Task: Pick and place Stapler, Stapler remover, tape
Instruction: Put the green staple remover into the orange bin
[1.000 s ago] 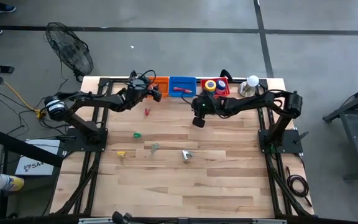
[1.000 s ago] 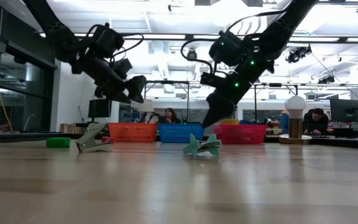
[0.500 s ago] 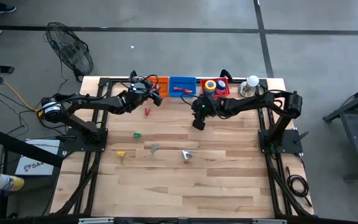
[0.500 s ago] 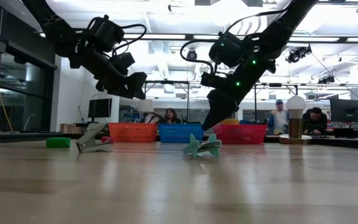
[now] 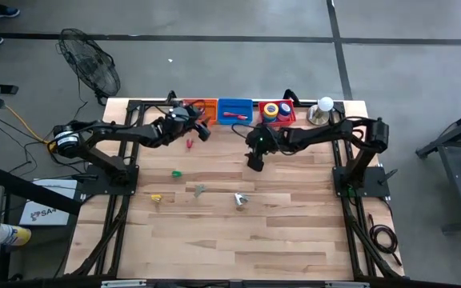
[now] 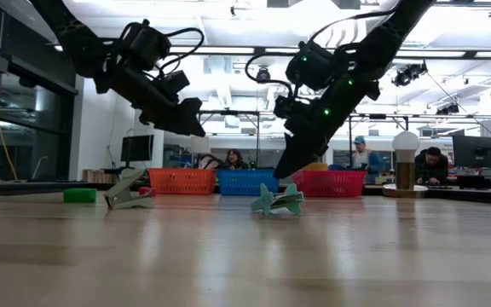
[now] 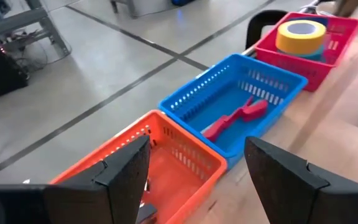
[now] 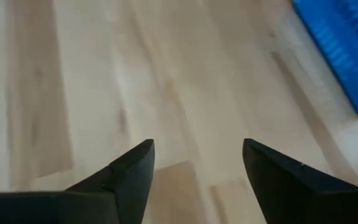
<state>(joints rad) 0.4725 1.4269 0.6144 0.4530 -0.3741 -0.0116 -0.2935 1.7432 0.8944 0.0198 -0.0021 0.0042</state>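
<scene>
We see the left gripper with its jaws spread wide and holding nothing, poised just above the near rim of the orange basket at the table's far edge. Our right gripper also stands wide apart and empty over bare wood, in front of the blue basket.

Next along that edge, the blue basket holds a red stapler remover, and the red basket beyond it holds the tape, a yellow roll on top. A white ball lamp sits by the far right corner.

On the open table lie small scattered pieces: a red one, a green one, a yellow one and two grey-green ones. The near half of the wood lies bare.
</scene>
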